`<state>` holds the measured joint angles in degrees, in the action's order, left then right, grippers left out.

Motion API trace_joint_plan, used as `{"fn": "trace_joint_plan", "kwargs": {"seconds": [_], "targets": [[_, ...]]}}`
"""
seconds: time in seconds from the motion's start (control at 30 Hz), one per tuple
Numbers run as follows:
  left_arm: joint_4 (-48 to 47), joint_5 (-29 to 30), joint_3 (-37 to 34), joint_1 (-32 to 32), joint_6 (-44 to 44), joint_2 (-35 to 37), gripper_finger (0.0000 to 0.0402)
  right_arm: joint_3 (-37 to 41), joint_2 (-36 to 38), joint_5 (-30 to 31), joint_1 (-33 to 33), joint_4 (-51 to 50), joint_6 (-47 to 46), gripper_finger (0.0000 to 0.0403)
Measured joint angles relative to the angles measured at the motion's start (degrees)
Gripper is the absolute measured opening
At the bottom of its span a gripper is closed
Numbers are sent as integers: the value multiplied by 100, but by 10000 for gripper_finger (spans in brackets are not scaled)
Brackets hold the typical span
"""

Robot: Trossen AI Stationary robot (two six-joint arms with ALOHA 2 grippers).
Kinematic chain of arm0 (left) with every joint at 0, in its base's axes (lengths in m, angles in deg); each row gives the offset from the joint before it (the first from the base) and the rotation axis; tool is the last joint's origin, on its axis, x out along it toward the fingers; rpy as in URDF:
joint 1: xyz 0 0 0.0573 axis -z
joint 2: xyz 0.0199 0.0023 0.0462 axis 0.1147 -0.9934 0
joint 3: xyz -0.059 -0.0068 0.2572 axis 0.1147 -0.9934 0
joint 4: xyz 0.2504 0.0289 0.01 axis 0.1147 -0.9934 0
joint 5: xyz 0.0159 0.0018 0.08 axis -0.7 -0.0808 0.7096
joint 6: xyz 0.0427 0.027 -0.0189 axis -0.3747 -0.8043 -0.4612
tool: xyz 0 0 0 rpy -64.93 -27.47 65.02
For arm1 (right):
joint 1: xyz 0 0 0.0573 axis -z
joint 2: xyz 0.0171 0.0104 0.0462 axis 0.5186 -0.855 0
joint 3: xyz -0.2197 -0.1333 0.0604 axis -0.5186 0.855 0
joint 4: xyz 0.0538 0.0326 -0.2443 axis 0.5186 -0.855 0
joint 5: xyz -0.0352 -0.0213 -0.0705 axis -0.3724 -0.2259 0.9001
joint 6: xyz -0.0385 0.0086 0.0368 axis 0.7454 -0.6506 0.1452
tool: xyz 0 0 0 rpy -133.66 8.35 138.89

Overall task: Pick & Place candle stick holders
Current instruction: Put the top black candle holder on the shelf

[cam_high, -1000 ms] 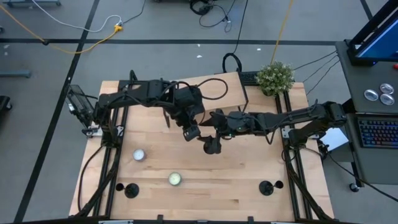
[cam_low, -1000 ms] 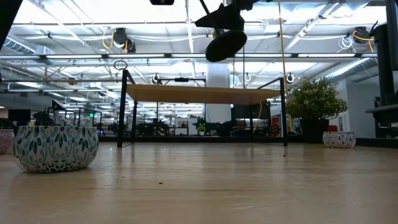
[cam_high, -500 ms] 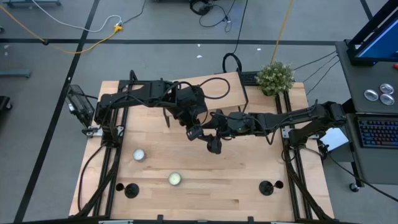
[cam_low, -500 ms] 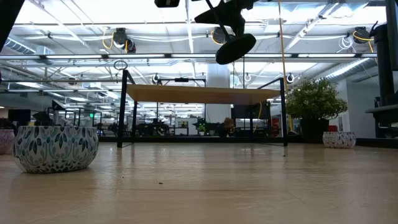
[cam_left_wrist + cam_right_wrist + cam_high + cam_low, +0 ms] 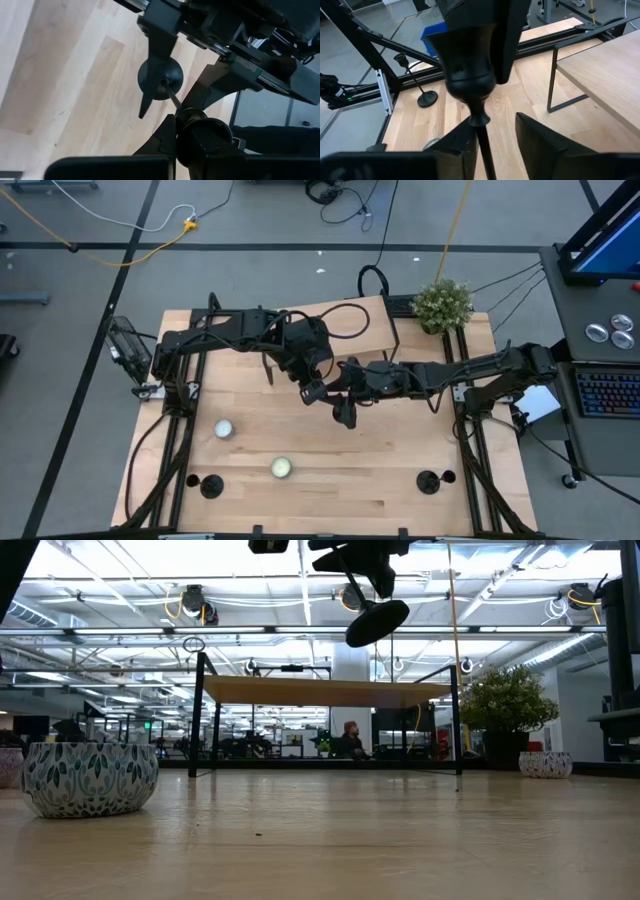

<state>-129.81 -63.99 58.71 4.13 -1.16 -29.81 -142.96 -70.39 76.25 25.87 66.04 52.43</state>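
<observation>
Matte black candle stick holder (image 5: 376,622), round-based, thin-stemmed.

I see a table (image 5: 400,465) of pale, smooth wood. The candle stick holder (image 5: 467,60) looks like dark, slightly shiny metal — the left bowl (image 5: 90,778) looks like glossy painted pottery.

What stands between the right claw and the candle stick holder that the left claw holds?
Nothing visible. The stem of the candle stick holder lies between the open fingers of the right claw; the left claw grips its cup end.
</observation>
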Motion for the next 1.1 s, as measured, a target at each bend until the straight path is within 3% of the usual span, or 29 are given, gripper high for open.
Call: {"fn": "trace_joint_plan", "kwargs": {"seconds": [0.3,0.53,1.1], "targets": [[0,-11,0,-53,9,0,12,0,0,-21,-4,6,96,14],[27,-26,0,-63,0,0,19,0,0,-18,-11,31,157,7],[-91,170,0,-156,-180,35,199,0,2,26,3,-60,37,3]]}}
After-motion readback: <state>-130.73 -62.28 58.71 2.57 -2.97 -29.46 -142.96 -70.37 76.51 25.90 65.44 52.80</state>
